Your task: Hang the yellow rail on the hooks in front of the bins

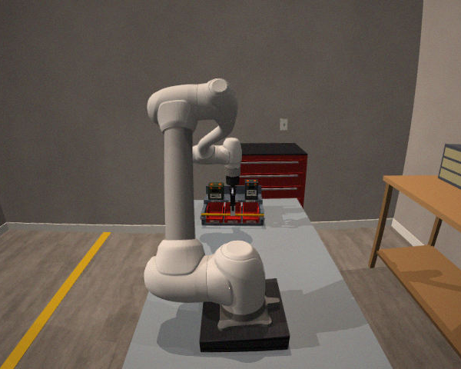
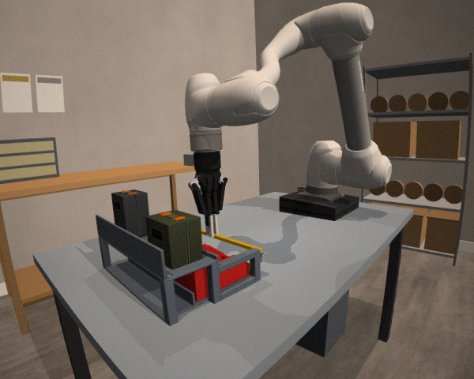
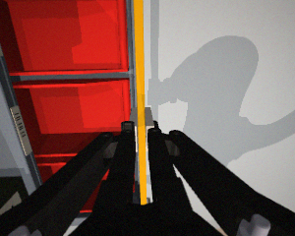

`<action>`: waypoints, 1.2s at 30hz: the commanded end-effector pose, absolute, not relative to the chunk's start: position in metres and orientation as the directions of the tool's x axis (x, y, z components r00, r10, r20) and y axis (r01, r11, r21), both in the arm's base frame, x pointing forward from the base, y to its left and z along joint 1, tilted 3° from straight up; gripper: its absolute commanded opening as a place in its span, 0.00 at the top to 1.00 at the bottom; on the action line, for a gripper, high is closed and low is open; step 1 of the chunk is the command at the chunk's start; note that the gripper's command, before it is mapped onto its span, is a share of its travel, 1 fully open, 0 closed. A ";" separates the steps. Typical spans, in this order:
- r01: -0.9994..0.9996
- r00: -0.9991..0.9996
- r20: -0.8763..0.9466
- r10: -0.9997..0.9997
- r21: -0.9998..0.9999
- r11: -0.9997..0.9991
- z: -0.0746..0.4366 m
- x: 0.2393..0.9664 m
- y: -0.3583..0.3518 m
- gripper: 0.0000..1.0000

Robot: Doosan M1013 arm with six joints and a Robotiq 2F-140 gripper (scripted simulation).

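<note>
The yellow rail (image 3: 140,84) is a thin straight bar. It runs along the front edge of the grey rack (image 2: 175,269), in front of the red bins (image 3: 84,74). My gripper (image 3: 141,116) points straight down over the rail's middle and is shut on it. In the top view the rail (image 1: 229,214) lies level across the rack's front under the gripper (image 1: 232,210). In the exterior view the rail (image 2: 235,241) reaches to the rack's near front corner. The hooks and their end plates are too small to tell apart, so I cannot tell how the rail sits on them.
A dark green box (image 2: 173,238) and a dark grey box (image 2: 129,212) stand on the rack's upper shelf behind the bins. A red drawer cabinet (image 1: 273,171) stands behind the table. A wooden bench (image 1: 433,222) stands to the side.
</note>
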State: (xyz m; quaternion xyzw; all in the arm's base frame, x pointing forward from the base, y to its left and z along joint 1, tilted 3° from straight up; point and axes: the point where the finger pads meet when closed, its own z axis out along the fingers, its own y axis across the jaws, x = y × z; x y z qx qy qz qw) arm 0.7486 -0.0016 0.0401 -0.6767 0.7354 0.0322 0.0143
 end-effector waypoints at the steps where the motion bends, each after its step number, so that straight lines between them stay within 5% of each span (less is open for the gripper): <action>1: -0.997 -0.080 -0.060 -0.995 0.009 0.080 0.045 0.760 0.000 0.90; 36: -0.997 -0.080 -0.060 -0.995 0.009 0.080 0.029 0.747 0.000 0.90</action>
